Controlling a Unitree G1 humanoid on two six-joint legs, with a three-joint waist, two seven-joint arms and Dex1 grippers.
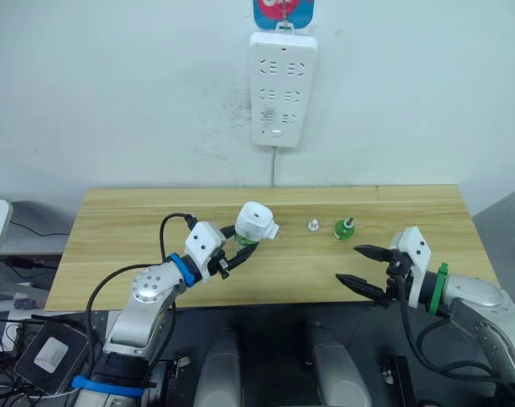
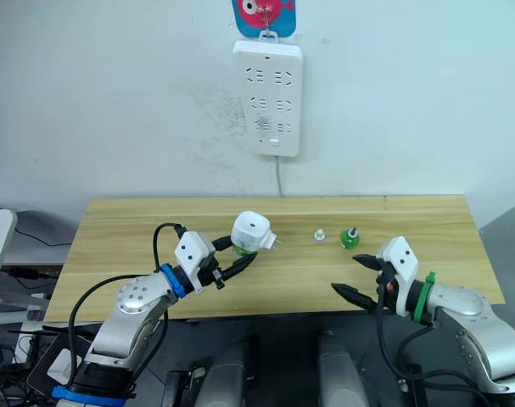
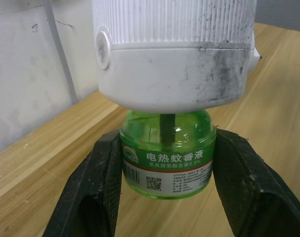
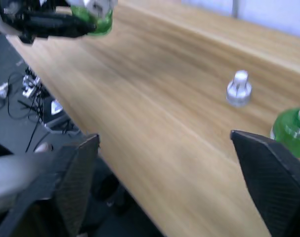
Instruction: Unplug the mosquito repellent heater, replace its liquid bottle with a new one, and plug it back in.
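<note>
left hand clamps green bottle under heater | right hand wide open, empty | heater at its 10 o'clock

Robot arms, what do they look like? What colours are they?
Both arms are silver metal with looping black cables. Each ends in a white block and a claw of two black fingers. The left claw has a blue band behind it; the right claw has a green one.

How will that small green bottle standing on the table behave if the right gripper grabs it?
The green bottle looks small, so probably light and easy to knock over if nudged. Its rounded, smooth-looking plastic may slip between the open right gripper fingers. Knocked onto its side, it could roll along the table.
</note>
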